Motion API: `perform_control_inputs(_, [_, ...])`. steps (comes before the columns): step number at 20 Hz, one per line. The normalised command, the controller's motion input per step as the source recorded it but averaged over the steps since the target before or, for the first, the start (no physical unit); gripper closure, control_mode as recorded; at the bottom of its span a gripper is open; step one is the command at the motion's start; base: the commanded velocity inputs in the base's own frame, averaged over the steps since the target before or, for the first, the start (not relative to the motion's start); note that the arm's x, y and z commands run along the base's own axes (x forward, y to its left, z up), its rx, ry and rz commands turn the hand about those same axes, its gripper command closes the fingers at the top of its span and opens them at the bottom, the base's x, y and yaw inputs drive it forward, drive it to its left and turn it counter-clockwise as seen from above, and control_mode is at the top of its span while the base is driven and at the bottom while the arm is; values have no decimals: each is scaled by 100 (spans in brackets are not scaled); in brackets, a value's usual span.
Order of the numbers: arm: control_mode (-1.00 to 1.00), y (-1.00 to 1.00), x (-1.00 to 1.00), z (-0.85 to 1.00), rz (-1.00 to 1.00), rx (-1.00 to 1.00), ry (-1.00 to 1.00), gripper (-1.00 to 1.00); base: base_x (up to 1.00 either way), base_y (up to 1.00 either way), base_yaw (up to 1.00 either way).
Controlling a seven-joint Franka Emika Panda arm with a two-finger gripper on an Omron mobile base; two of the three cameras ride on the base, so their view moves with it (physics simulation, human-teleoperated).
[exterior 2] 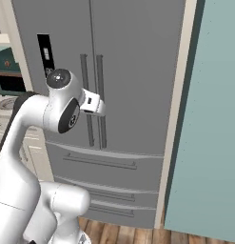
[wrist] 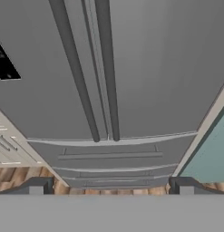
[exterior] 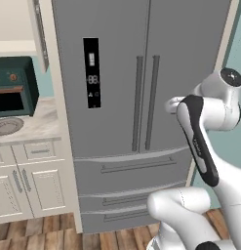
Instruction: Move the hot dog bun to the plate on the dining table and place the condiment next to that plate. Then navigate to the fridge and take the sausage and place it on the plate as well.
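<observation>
Now on the fridge step: two-finger gripper empty, jaws spread wide, facing the tall grey double-door fridge with both doors closed. Sausage presumably inside, hidden. Next move likely calls for reaching a dark vertical door handle and pulling.

2 base views flank arm; all 3 face fridge near.
</observation>
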Motion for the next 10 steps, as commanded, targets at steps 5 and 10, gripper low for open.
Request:
perform_control_inputs(5, [-100, 15, 45, 0, 0, 0, 0, -100, 0, 0, 0])
perform_control_inputs(10, [-100, 11, 42, -1, 0, 0, 0, -100, 0, 0, 0])
